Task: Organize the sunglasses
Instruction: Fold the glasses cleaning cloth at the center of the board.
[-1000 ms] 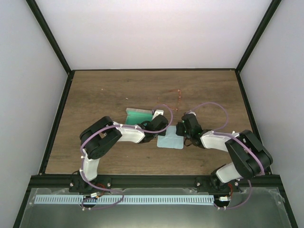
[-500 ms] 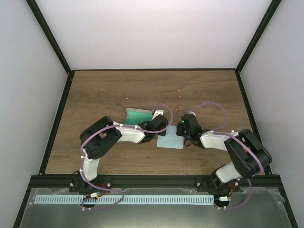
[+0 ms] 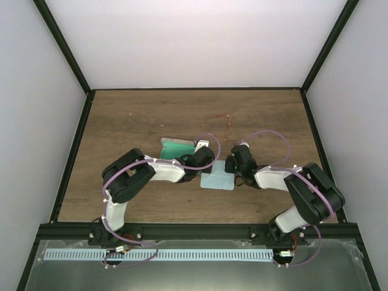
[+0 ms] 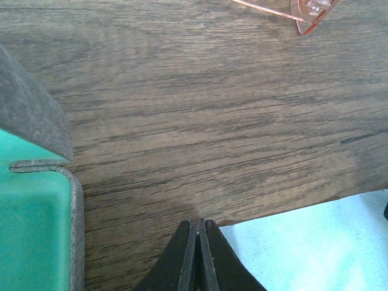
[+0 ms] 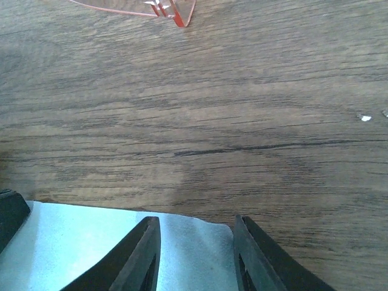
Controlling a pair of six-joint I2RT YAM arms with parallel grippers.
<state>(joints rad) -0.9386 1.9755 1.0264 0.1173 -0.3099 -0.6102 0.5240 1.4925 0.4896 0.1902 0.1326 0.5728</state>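
Note:
The sunglasses [image 3: 225, 123], thin and red-framed, lie on the wood beyond both grippers; their edge shows in the left wrist view [image 4: 310, 11] and the right wrist view [image 5: 165, 8]. A pale blue cloth [image 3: 217, 180] lies flat between the arms. My left gripper [image 3: 206, 170] is shut at the cloth's far left corner [image 4: 315, 242], and the cloth's edge runs into its closed fingertips [image 4: 199, 225]. My right gripper [image 3: 233, 171] stands open astride the far right corner [image 5: 194, 254], with the cloth's edge right against its right finger. The grey case [image 3: 177, 147] with green lining [image 4: 30, 236] lies open to the left.
The case's grey rim [image 4: 76, 212] and raised lid [image 4: 30, 109] sit close to my left fingers. Small white specks [image 5: 364, 117] lie on the wood to the right. Pale walls and a black frame [image 3: 76, 139] bound the table.
My right gripper's jaws have narrowed over the cloth's corner. The left arm, cloth, case and sunglasses have not moved.

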